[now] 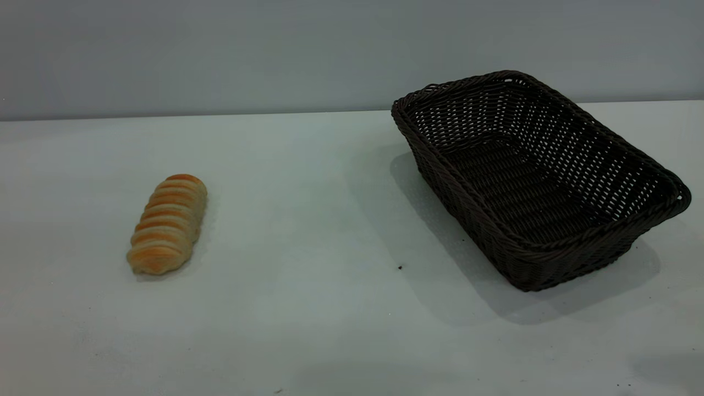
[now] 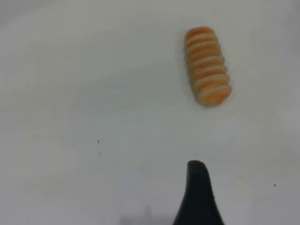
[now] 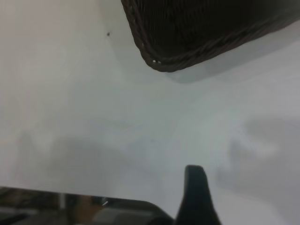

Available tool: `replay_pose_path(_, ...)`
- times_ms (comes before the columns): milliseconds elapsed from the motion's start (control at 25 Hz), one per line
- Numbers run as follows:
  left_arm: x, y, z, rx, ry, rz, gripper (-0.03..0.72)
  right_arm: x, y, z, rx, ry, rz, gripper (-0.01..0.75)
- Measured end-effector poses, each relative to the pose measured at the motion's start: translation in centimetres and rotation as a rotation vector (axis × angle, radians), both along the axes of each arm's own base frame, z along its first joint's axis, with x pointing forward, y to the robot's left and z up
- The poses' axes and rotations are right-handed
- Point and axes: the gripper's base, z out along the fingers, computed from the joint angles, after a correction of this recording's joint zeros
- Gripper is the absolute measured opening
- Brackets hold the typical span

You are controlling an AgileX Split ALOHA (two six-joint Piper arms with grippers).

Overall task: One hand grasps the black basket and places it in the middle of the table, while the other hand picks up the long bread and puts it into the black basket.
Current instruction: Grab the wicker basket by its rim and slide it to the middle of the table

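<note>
A plain white-grey bench (image 1: 330,308) carries both things. Nearest, at its left, lies the long bread (image 1: 168,224): probably soft and light, best pinched gently across its middle. Farther right sits the black basket (image 1: 536,176), stiff wicker, graspable by its braided rim. Both hands are open.
</note>
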Motion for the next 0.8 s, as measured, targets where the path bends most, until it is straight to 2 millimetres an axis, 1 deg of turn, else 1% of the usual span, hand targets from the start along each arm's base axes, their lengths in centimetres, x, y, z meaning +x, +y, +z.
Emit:
replay_pose_path(200,0.6,-0.1,0.3,0.005,-0.054,-0.012,0.591,4.1,0.9,-4.3,0.084,0.14,-0.121,0.587)
replay_pose_path(360,0.8,-0.1,0.4,0.005,-0.075,-0.014,0.591,7.0,1.3,-7.1,0.149,0.19,-0.25,0.587)
replay_pose_path(520,0.8,-0.1,0.5,0.005,-0.079,-0.014,0.591,8.6,1.6,-10.0,0.207,0.279,-0.37,0.587)
replay_pose_path(600,0.8,-0.1,0.5,0.005,-0.079,-0.014,0.591,9.2,1.8,-11.1,0.235,0.31,-0.415,0.587)
replay_pose_path(800,0.8,-0.1,0.5,0.005,-0.08,-0.014,0.591,10.7,2.0,-12.9,0.292,0.345,-0.531,0.587)
